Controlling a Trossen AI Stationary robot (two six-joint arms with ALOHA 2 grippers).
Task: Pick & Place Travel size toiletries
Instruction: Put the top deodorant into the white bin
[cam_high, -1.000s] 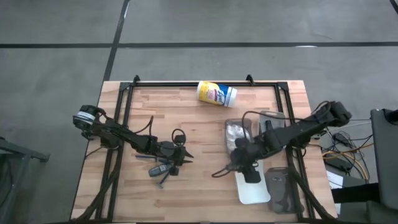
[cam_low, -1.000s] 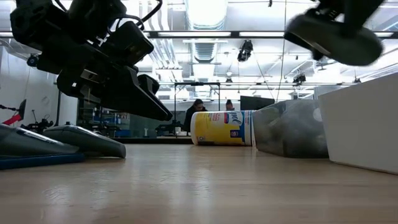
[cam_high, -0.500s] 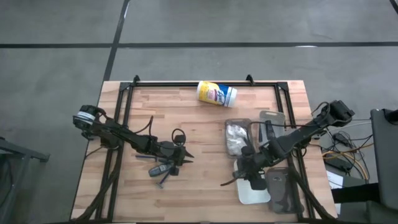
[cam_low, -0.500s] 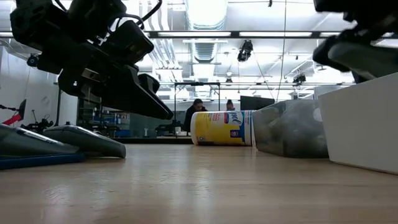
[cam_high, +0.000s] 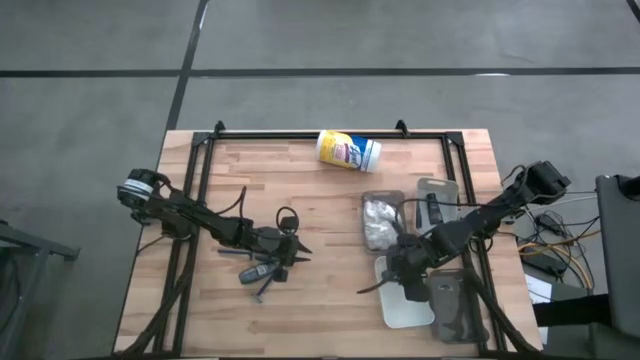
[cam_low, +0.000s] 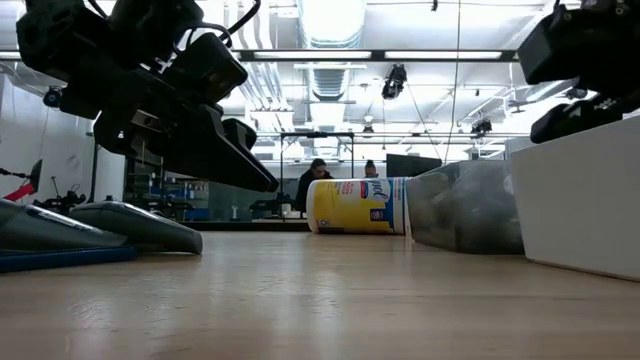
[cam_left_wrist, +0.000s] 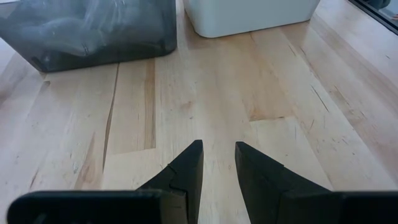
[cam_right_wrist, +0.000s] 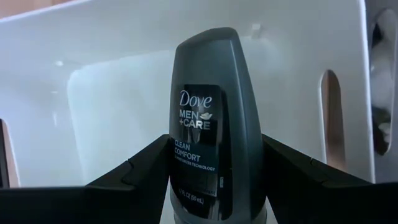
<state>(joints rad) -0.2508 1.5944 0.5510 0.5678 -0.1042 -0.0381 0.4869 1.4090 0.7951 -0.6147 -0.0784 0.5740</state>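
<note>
The toiletries still on the table (cam_high: 260, 272) are dark tubes and slim sticks lying flat, left of centre; the low view shows them at the left (cam_low: 120, 228). My left gripper (cam_high: 297, 249) hovers just to their right, open and empty (cam_left_wrist: 217, 155). My right gripper (cam_high: 405, 283) is over the white tray (cam_high: 395, 310) and is shut on a dark grey tube with a Dove Men+Care label (cam_right_wrist: 211, 118). A clear tray (cam_high: 380, 220) holds white crinkly packets. My right gripper pinches the dark grey tube at its lower body (cam_right_wrist: 186, 186), one finger (cam_right_wrist: 137, 171) on each side, fingers across the tube. The tube's rounded end (cam_right_wrist: 208, 40) points away from the wrist. It is lifted clear above the white tray's floor (cam_right_wrist: 106, 118).
A yellow-and-white canister (cam_high: 348, 151) lies on its side near the far edge. Another clear tray (cam_high: 438, 200) with a black stick sits right of the packet tray, and one more tray (cam_high: 455, 305) right of the white tray. Bare wood (cam_high: 330, 300) lies in the middle.
My right gripper has carried the tube toward the table's near edge and a little to the right, lowering it over the white tray. It has stayed shut on the tube.
</note>
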